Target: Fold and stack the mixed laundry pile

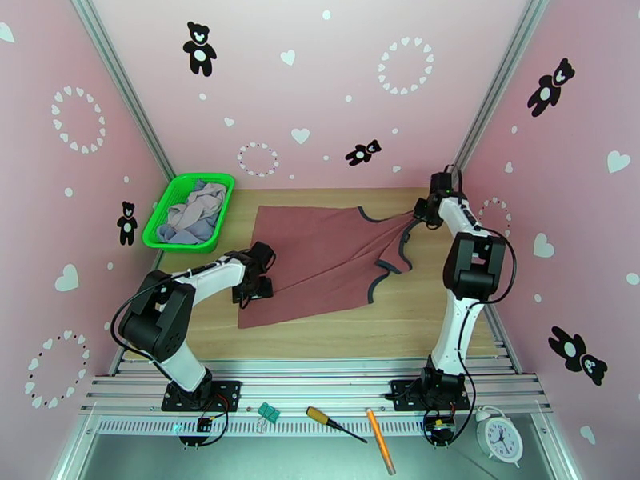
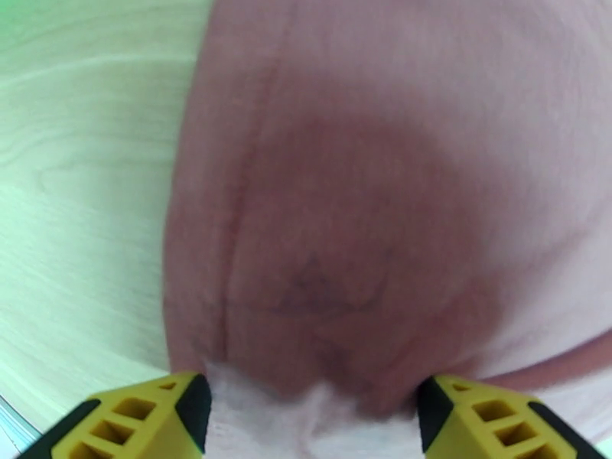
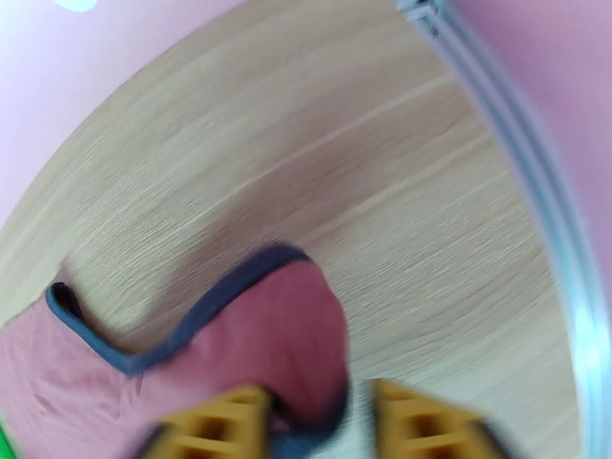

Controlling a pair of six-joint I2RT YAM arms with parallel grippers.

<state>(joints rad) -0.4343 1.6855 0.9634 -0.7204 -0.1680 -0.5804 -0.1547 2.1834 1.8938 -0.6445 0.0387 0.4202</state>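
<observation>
On the table [image 1: 336, 331], right gripper [image 1: 417, 216] clamps the top [image 1: 320, 258], apparently spreading it; left gripper [image 1: 257, 276], parted over its edge, should pinch next.

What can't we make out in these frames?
- Left wrist view: white patch between the left end effector fingers, label or lining; blurred, cut by the bottom edge.
- Right wrist view: right end effector on the rust-red top; contact blurred.
- Top view: clothes heaped in the basket; count unclear.
</observation>
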